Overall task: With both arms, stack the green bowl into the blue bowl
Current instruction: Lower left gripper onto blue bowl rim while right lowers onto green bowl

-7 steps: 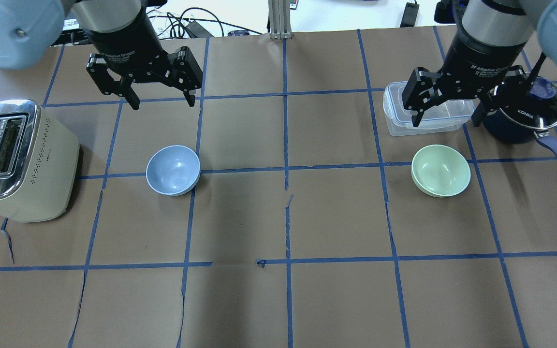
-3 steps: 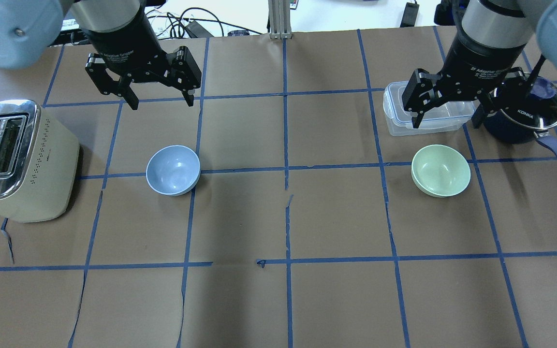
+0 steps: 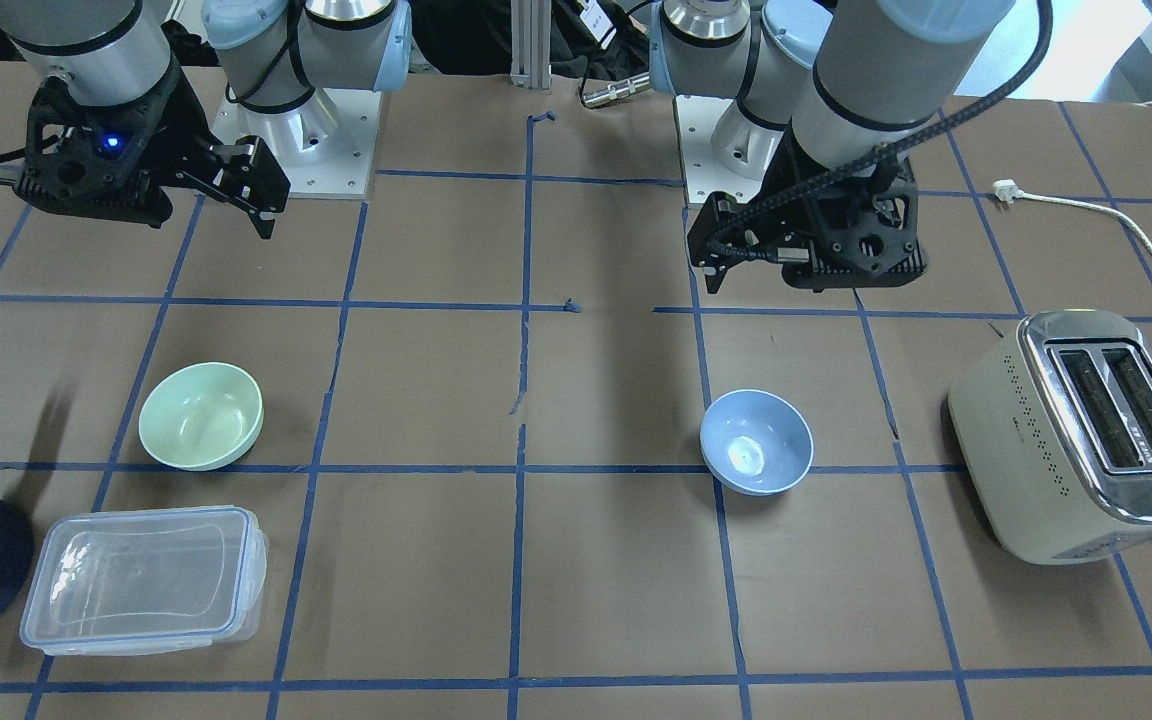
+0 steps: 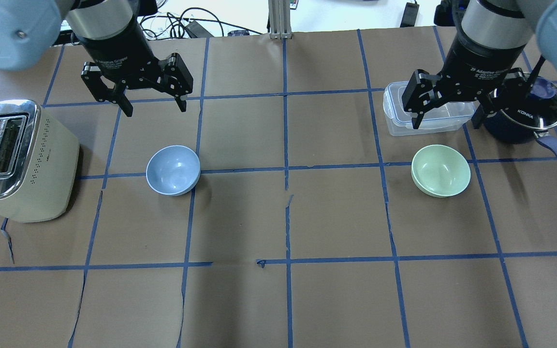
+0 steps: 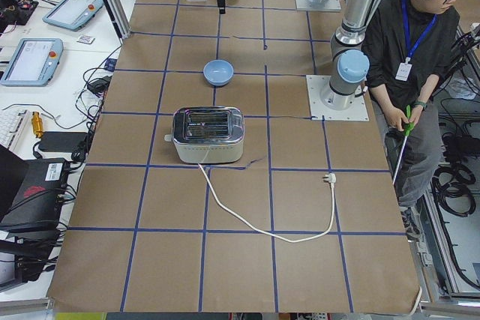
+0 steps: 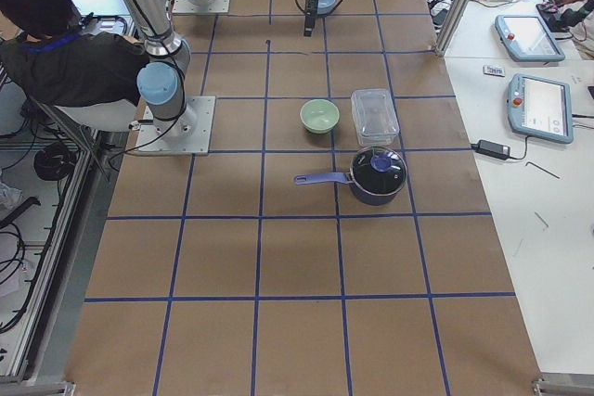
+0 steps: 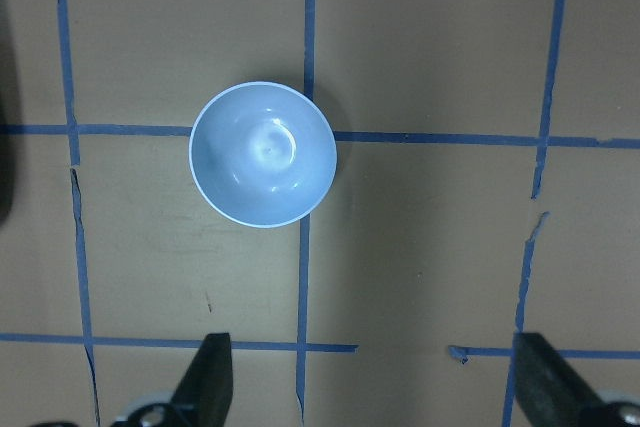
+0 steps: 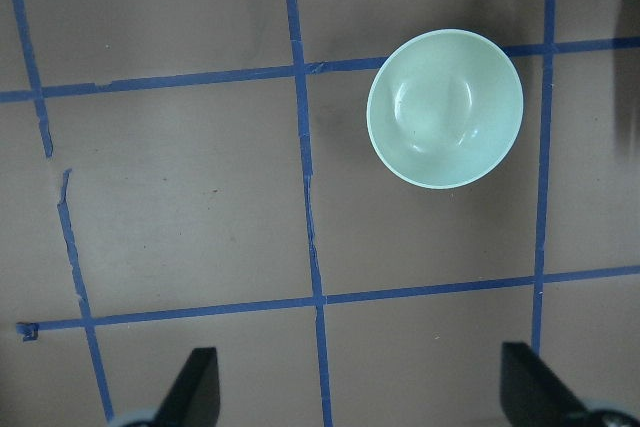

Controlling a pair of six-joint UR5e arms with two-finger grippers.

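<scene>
The pale green bowl (image 4: pixel 441 170) sits upright on the table's right half; it also shows in the right wrist view (image 8: pixel 445 109) and the front view (image 3: pixel 201 416). The pale blue bowl (image 4: pixel 173 170) sits upright on the left half, and shows in the left wrist view (image 7: pixel 263 168) and the front view (image 3: pixel 756 441). My left gripper (image 4: pixel 154 108) hangs open and empty above the table, behind the blue bowl. My right gripper (image 4: pixel 446 123) hangs open and empty, behind the green bowl. Both bowls are empty and far apart.
A cream toaster (image 4: pixel 17 159) stands at the far left, its cord (image 3: pixel 1116 215) trailing on the table. A clear lidded container (image 4: pixel 397 104) and a dark blue saucepan (image 4: pixel 525 121) with a glass lid stand behind the green bowl. An operator (image 5: pixel 420 58) stands beside the robot's base.
My left gripper has shifted a little to the left in the overhead view, still open. The right gripper has barely moved. Both bowls are where they were.
</scene>
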